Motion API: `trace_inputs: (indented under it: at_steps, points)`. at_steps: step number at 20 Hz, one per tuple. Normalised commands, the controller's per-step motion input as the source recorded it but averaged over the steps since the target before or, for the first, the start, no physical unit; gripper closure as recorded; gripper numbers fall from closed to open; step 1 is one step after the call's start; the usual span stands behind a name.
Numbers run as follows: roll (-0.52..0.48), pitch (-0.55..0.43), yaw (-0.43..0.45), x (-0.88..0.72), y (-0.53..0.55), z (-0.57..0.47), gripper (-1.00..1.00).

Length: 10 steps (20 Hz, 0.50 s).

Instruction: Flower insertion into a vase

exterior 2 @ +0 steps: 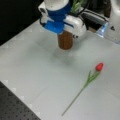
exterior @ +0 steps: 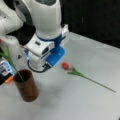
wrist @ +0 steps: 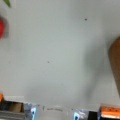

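Wrist view: bare table (wrist: 57, 50), flower (wrist: 1, 27) at left edge, vase (wrist: 115, 62) at right. Gripper (exterior: 48, 66) between them, empty-looking; jaws open. Approach step; descent onto stem needed.

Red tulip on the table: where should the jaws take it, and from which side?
Probably from above, across the bare stem below the leaves. The red tulip lies flat on the table, apart from the vase; its stem is thin, straight and unobstructed.
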Motion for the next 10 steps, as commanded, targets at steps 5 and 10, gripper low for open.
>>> trace_inputs:
  at_steps: [5, 10]
  points:
    - [-0.029, -0.27, -0.051, -0.07, 0.73, -0.18, -1.0]
    - [-0.01, -0.226, -0.054, 0.03, 0.64, -0.22, -1.0]
